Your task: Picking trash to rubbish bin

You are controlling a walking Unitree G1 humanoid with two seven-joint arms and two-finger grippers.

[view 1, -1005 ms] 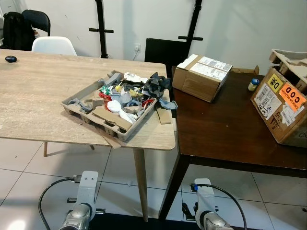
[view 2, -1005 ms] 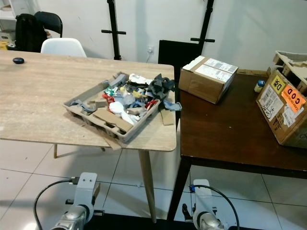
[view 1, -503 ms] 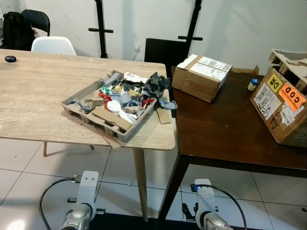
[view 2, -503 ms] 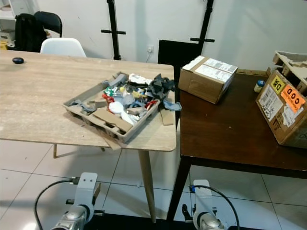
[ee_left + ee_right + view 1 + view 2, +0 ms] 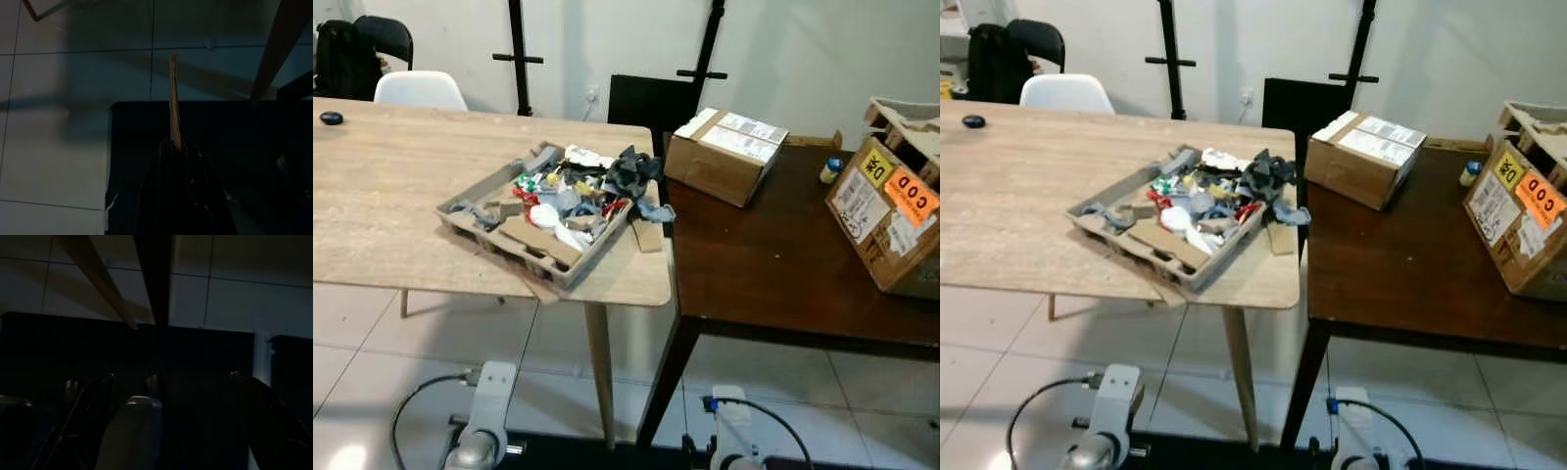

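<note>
A grey tray (image 5: 470,217) heaped with mixed trash (image 5: 573,196), cardboard strips, wrappers and dark scraps, sits near the right end of the light wooden table (image 5: 382,186). Both silver arms hang low in front of the tables, the left arm (image 5: 481,441) and the right arm (image 5: 732,446) above the tiled floor. In the left wrist view my left gripper (image 5: 176,147) is shut on a thin brown cardboard strip (image 5: 173,103) that sticks out past the fingertips. In the dark right wrist view my right gripper (image 5: 173,387) is open, its fingers (image 5: 95,394) wide apart with nothing between them.
A dark wooden table (image 5: 773,264) butts against the light one and carries a cardboard box (image 5: 722,157), a labelled box (image 5: 891,215) and a small bottle (image 5: 828,171). A white chair (image 5: 419,90) stands behind. Table legs (image 5: 599,372) rise ahead.
The arms sit lower in the picture. The tray and boxes have not moved on the tables.
</note>
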